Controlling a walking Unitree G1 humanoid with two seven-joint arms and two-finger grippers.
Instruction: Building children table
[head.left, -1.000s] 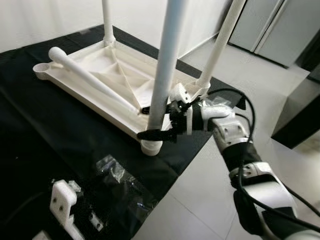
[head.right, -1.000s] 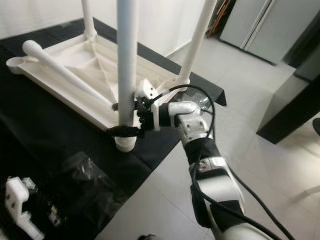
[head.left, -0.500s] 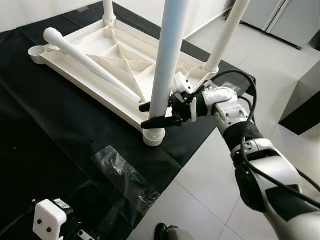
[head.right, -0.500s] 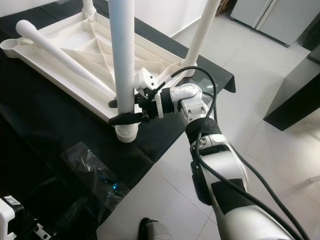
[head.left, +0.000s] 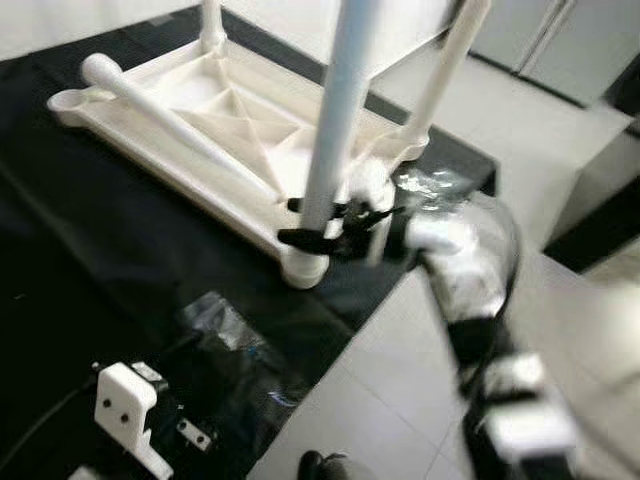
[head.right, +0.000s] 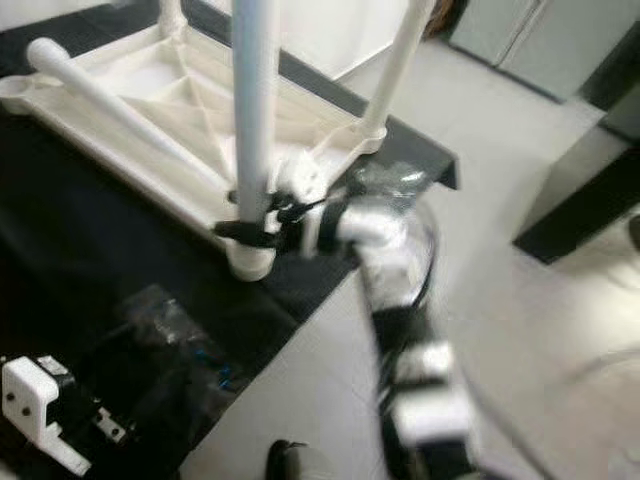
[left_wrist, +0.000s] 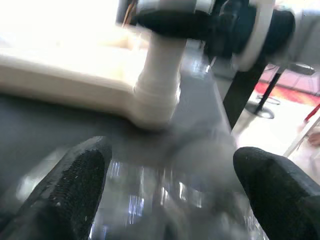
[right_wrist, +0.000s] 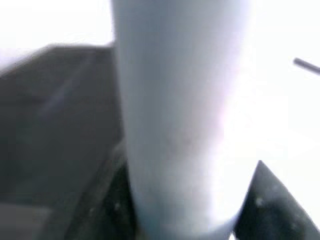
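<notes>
At the right of the frame, the right arm (head.left: 470, 300) is blurred silver segments with black joints. A white block (head.left: 125, 405) with two dark holes sits lower left; black textured fingers (left_wrist: 75, 185).

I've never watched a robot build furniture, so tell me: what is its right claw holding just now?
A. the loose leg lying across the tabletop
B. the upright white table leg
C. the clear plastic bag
B: the right claw has its black fingers either side of the upright table leg, just above its socket.
</notes>
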